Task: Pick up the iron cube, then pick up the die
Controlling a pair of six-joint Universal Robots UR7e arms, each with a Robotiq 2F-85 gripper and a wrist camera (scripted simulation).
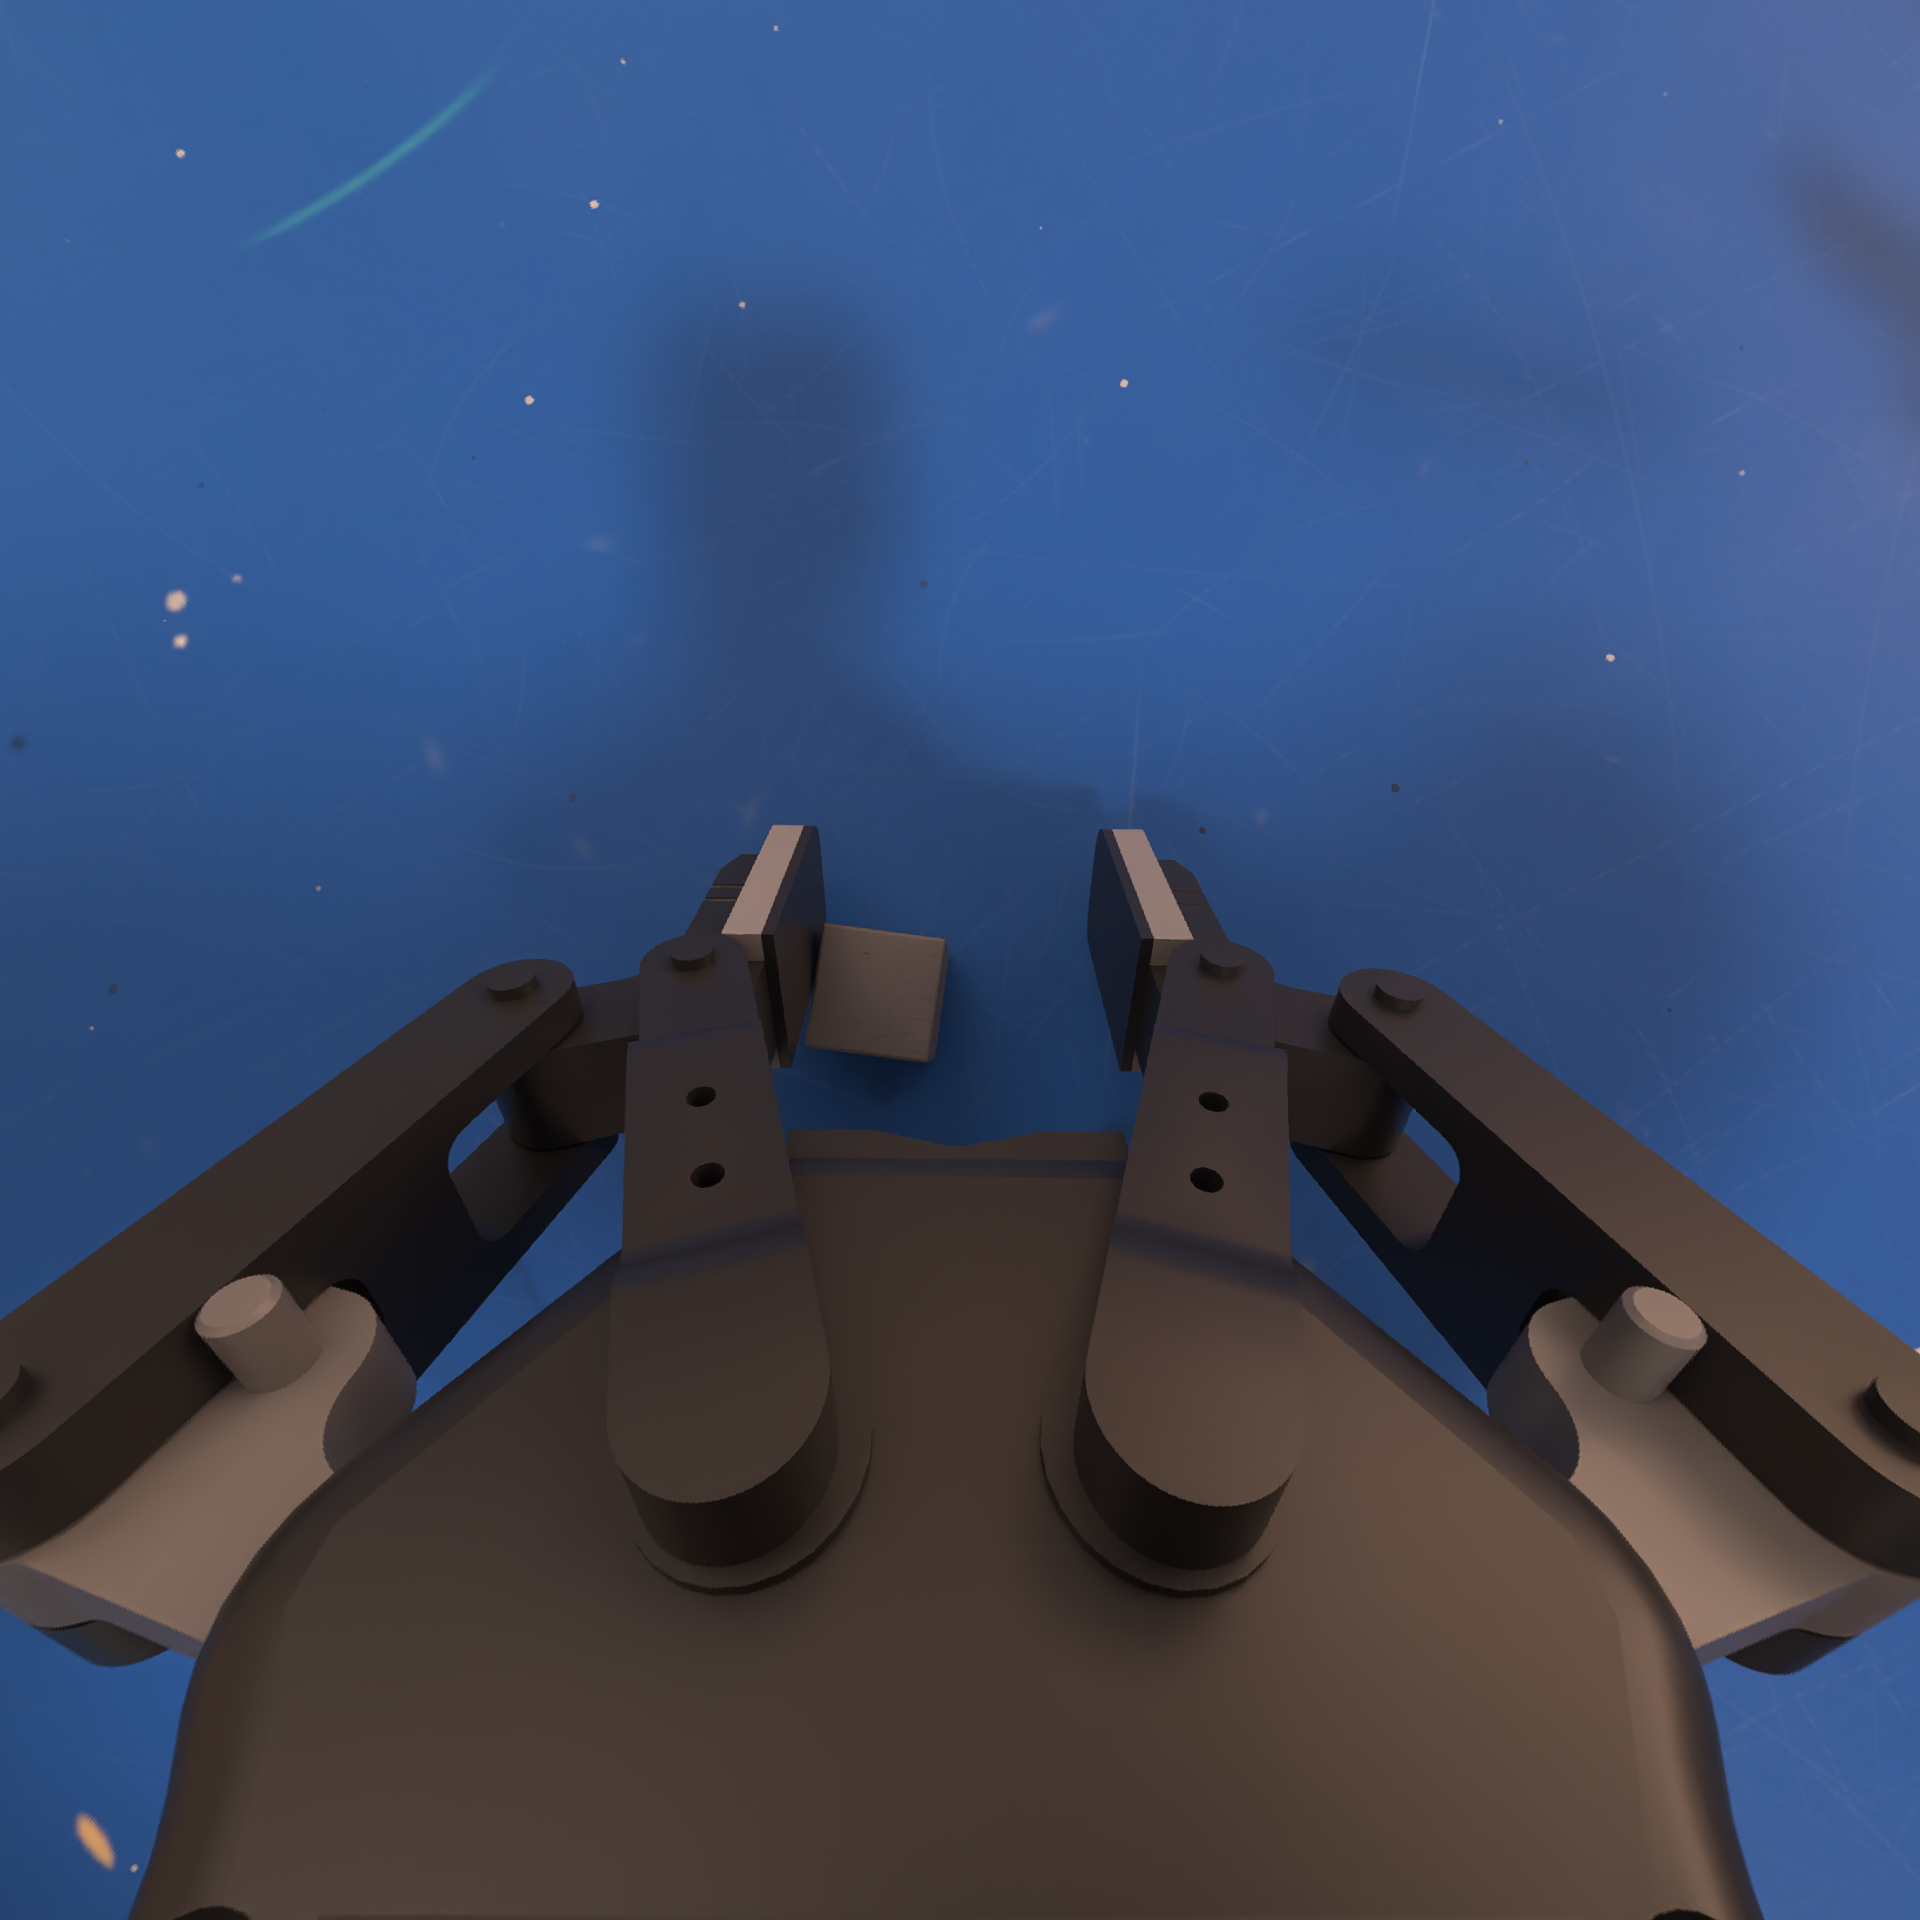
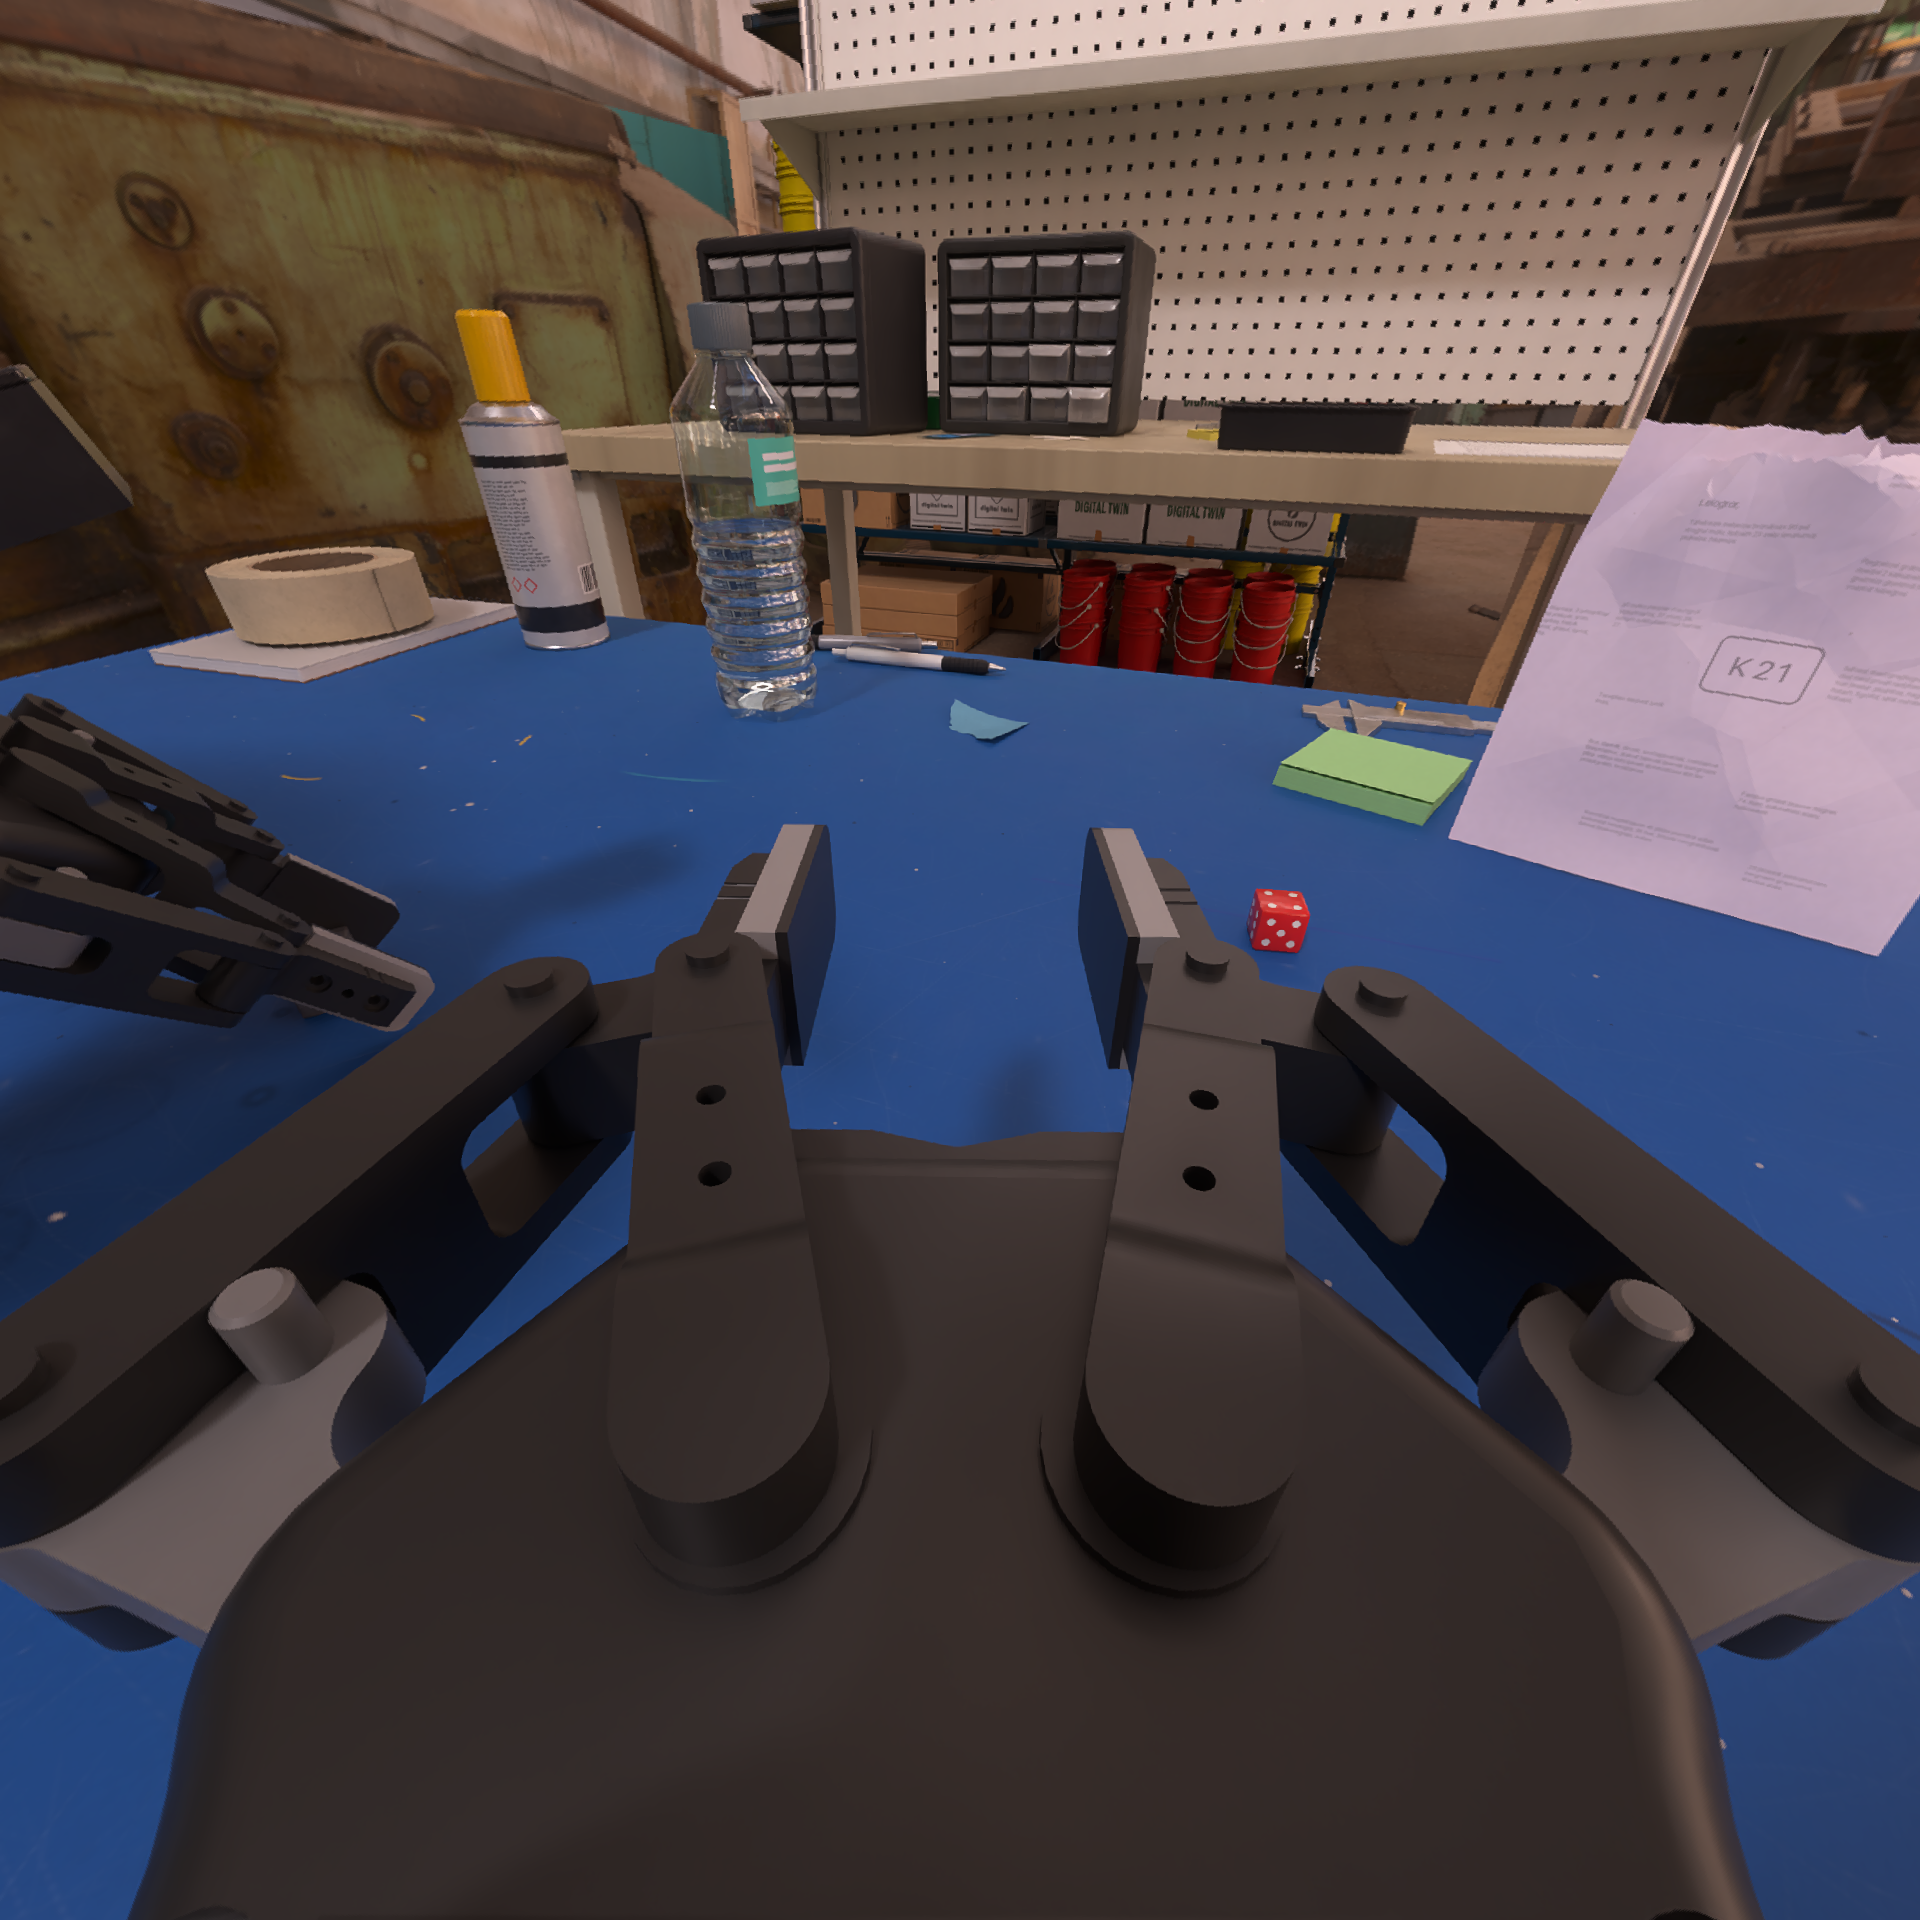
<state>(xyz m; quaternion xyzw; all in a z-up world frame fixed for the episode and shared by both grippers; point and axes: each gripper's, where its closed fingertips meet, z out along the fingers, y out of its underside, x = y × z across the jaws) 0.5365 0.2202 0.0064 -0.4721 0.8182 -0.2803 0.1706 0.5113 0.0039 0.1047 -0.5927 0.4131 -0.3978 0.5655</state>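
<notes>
Two sets of fingers are spread wide on my feeds, and neither holds anything. On the left wrist view, the left gripper points down at the blue surface, and the iron cube sits between its fingers, hard against the inner face of the left-hand finger as I see it, with a clear gap to the other. I cannot tell whether the cube rests on the surface or sits just above it.

On the right wrist view, the right gripper looks out low across the same surface. The red die lies on the blue just outside the right-hand finger, near it but apart. The left gripper shows at the left edge of this view.

Farther out I see a green sticky-note pad, a crumpled printed sheet, calipers and a blue scrap. Beyond stand a clear water bottle, part full, a spray can with a yellow cap, a tape roll on a white board, and a pen.

On the bench behind are two small drawer cabinets; what their drawers contain I cannot make out. Red buckets stand below it.
</notes>
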